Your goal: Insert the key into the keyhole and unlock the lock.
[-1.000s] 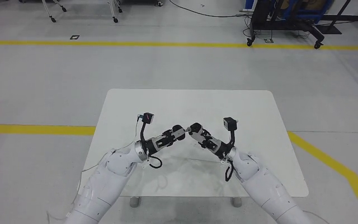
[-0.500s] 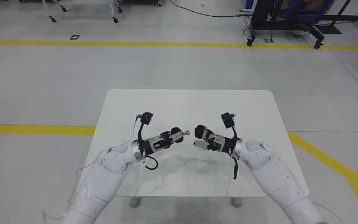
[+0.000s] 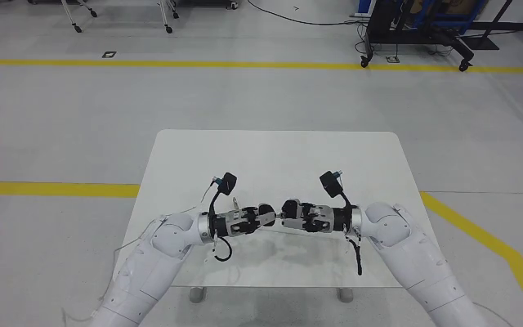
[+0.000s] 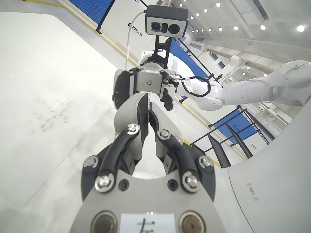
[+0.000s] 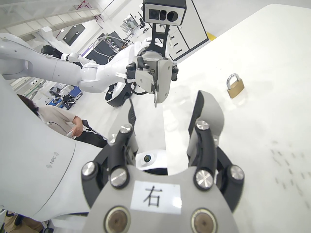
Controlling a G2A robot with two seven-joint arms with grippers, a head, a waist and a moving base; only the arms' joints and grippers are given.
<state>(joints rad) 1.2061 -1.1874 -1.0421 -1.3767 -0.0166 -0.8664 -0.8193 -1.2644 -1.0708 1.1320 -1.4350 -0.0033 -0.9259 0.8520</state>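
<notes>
The key (image 5: 155, 98) is up in the air rather than on the surface: a small silver one pinched in the left hand (image 4: 148, 99), its end sticking out past the fingertips. In that arm's own wrist view the two pads are pressed tight together, with no gap between them.

The lock (image 5: 235, 88), a brass padlock with a silver shackle, rests on the white surface (image 3: 245, 155), well apart from both hands. The shackle looks seated in the body.

The right hand (image 5: 167, 103) is spread wide with nothing between its fingers (image 5: 206, 112), and it faces the left hand head-on. In the top view the two arms come in from either side and meet over the near middle of the surface, with the hands tip to tip and very near each other — whether they touch I cannot tell. Faint dark scuff marks (image 5: 289, 163) dot the surface near the right hand.
</notes>
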